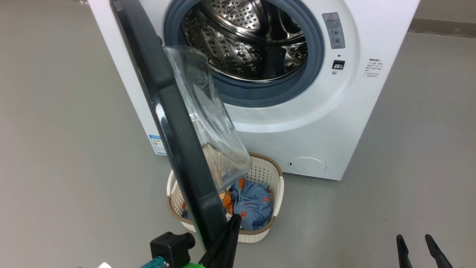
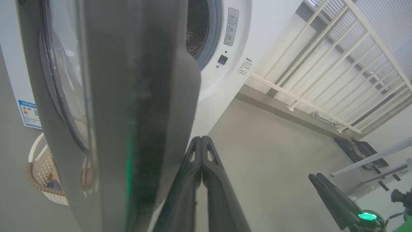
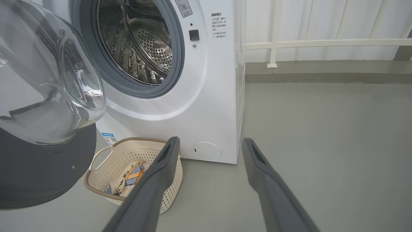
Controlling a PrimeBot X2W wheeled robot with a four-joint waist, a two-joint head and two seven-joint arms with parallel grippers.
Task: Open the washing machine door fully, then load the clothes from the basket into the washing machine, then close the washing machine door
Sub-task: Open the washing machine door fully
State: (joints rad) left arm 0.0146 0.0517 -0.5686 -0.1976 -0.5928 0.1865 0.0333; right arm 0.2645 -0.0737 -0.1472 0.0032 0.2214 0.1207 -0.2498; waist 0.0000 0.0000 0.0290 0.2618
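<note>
The washing machine (image 1: 316,130) stands with its steel drum (image 1: 245,41) exposed. Its black door (image 1: 167,111) is swung out towards me, nearly edge-on, and the clear glass bowl (image 1: 208,123) bulges to the right. My left gripper (image 1: 235,220) is shut with nothing between its fingers, its tip against the inner side of the door's lower edge; in the left wrist view the left gripper (image 2: 202,139) lies beside the door (image 2: 135,96). The basket (image 1: 273,167) sits on the floor under the door, holding blue, orange-printed clothes (image 1: 253,204). My right gripper (image 3: 209,141) hangs open, apart from everything.
Grey floor (image 1: 409,167) spreads to the machine's right. A raised kerb with a white railing (image 3: 322,43) runs behind and beside the machine. A dark object (image 2: 357,151) lies on the floor near the railing. The open door overhangs the left part of the basket (image 3: 106,151).
</note>
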